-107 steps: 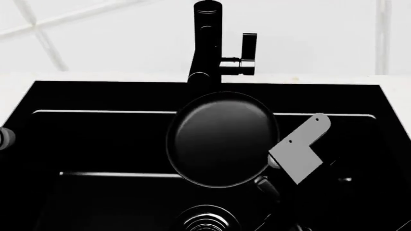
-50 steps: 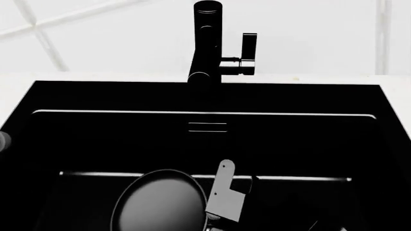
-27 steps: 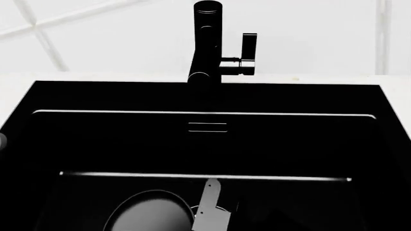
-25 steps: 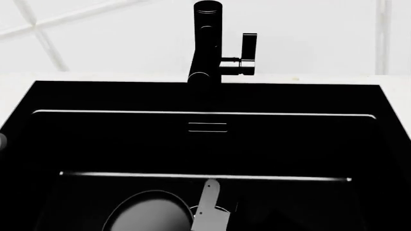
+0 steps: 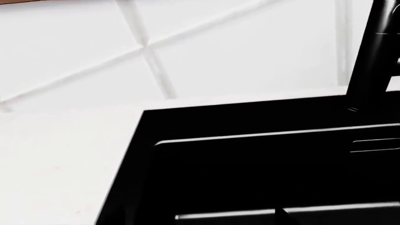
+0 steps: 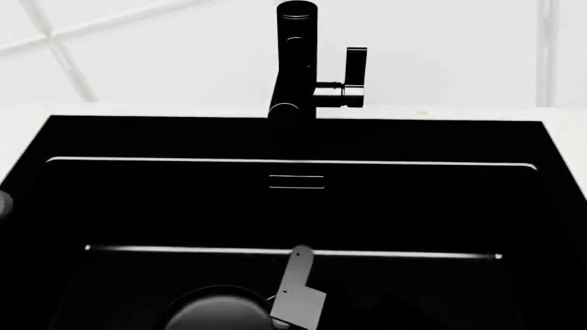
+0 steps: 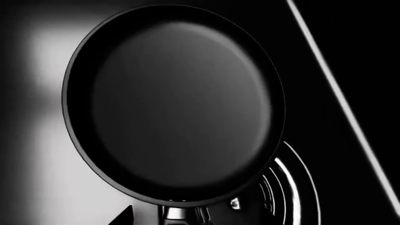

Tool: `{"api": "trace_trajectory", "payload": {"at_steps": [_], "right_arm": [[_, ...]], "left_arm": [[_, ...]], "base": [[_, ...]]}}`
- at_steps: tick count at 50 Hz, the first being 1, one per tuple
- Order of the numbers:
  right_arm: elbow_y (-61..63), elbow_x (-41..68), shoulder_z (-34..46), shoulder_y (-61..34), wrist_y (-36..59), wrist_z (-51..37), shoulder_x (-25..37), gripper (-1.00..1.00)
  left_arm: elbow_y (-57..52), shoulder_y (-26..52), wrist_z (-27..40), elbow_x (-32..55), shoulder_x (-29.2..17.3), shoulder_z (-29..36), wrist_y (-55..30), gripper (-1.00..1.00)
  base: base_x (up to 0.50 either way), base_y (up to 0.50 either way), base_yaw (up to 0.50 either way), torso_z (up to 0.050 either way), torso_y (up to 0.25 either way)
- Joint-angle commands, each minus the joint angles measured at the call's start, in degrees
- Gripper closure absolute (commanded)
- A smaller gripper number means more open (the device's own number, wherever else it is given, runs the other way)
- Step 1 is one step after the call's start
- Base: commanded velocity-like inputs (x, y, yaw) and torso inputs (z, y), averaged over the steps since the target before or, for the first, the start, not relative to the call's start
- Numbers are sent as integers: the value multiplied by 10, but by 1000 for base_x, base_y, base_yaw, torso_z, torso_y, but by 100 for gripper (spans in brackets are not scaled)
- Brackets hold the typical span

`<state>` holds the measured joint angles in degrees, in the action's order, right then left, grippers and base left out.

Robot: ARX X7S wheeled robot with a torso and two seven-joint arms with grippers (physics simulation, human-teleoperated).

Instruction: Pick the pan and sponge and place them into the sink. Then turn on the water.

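Observation:
The pan [image 6: 209, 315] is low in the sink [image 6: 293, 141], at the near edge of the head view. In the right wrist view the pan [image 7: 172, 103] fills the picture, tilted, grey inside, above the ringed drain [image 7: 293, 187]. My right gripper [image 7: 175, 216] is open around the pan's handle stub; its grey bracket [image 6: 295, 294] shows beside the pan. My left gripper's jaws are lost against the black basin [image 5: 250, 164]. The sponge is out of view. No water stream shows under the faucet [image 6: 295, 62].
The faucet's side lever [image 6: 355, 69] stands upright at the back rim. The slot overflow [image 6: 296, 181] is in the far wall. White counter [image 5: 62, 159] lies left of the sink. A grey part of my left arm [image 6: 3, 203] shows at the left edge.
My right gripper has carried the pan from in front of the faucet down and to the near left, deep into the basin. The faucet lever has not moved.

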<state>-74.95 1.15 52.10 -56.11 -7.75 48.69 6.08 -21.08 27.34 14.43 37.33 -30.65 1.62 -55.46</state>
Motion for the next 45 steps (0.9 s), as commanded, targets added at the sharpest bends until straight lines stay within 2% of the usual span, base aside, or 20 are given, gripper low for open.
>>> {"api": "trace_trajectory", "payload": {"at_steps": [1,6,14,19,31,34,38,42,45], "right_arm": [[1,-11,-2,-19,16,19,9,-100],[7,-5,-7,-30,21,27,17,-100],[249,18,-32,16,155,17,103,-100],[379,46,-66,53,206,-4,156,-100],[529,96,-142,95,257,-61,234,-100],[577,118,-179,102,306,-100,251,-100],[620,154,-235,126,328,-149,263,-100],[666,162,-269,161,310,-196,268,-100],[692,233,-353,181,348,-263,244,-100]], "left_arm": [[3,-3,-2,1,0,1,4,-100],[1,1,-2,7,-3,-2,-1,-100],[4,7,1,5,4,3,2,-100],[3,7,1,7,2,3,1,-100],[-3,2,5,10,-2,-2,-2,-100],[-5,2,7,10,-2,-1,-3,-100],[-12,-1,4,18,-10,-10,-7,-100],[-8,3,7,14,-4,-2,-5,-100],[-2,9,9,11,2,5,-4,-100]], "base": [[0,0,0,0,0],[0,0,0,0,0],[0,0,0,0,0],[0,0,0,0,0],[0,0,0,0,0],[0,0,0,0,0],[0,0,0,0,0],[0,0,0,0,0],[0,0,0,0,0]]}}
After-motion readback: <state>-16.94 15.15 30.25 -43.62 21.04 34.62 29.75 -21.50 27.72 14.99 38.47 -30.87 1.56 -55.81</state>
